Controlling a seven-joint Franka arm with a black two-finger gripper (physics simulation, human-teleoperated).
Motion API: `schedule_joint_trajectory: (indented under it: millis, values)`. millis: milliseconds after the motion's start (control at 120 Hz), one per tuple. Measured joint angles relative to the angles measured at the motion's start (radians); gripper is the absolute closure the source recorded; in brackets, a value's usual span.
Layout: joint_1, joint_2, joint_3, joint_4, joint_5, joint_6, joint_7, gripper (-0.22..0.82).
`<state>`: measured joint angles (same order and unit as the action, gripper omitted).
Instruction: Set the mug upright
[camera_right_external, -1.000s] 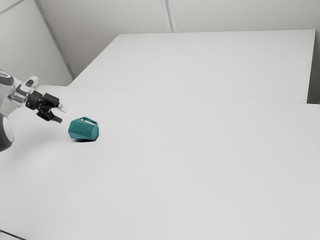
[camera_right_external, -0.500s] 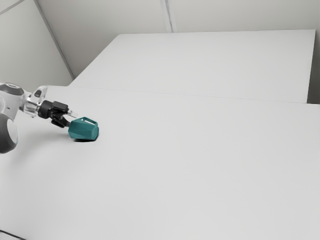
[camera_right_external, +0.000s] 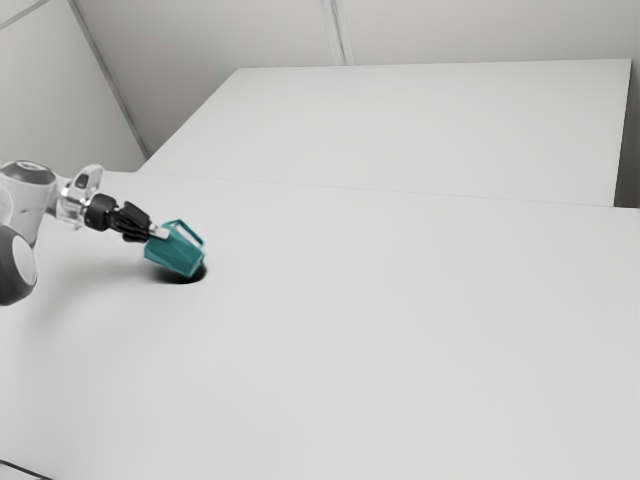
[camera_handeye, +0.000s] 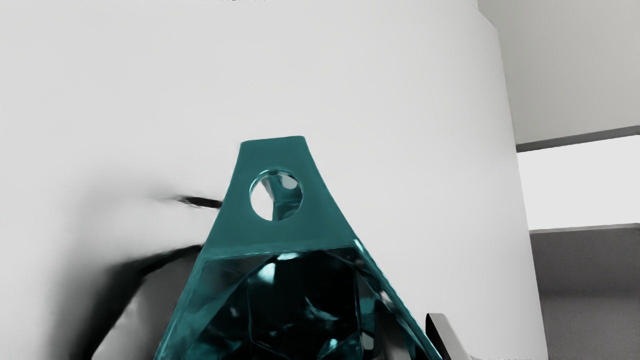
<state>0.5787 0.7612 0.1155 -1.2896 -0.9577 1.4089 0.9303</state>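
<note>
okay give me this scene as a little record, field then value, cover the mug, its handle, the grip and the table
object: teal mug, faceted sides
pose: tilted, not upright
mouth: toward the end effector
handle: on the mug's upper side, toward the exterior view's right
grip: closed on the mug's wall, one finger inside, one outside
surface: white table, dark shadow beneath the mug
contact with table: cannot tell
task status: mug not yet upright

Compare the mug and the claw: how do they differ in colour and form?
The mug is teal, while the claw is mostly black with pale tips. The mug is a hollow, faceted vessel with a handle; the claw has two fingers. Both are tilted.
</note>
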Motion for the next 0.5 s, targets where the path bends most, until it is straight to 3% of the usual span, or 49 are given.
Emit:
schedule_joint_trajectory:
  millis: [267, 500]
  values:
    - [0.001, -0.087, -0.013, 0.000, 0.010, -0.020, 0.013, 0.78]
    - [-0.054, -0.272, -0.063, -0.085, 0.183, 0.035, -0.021, 0.79]
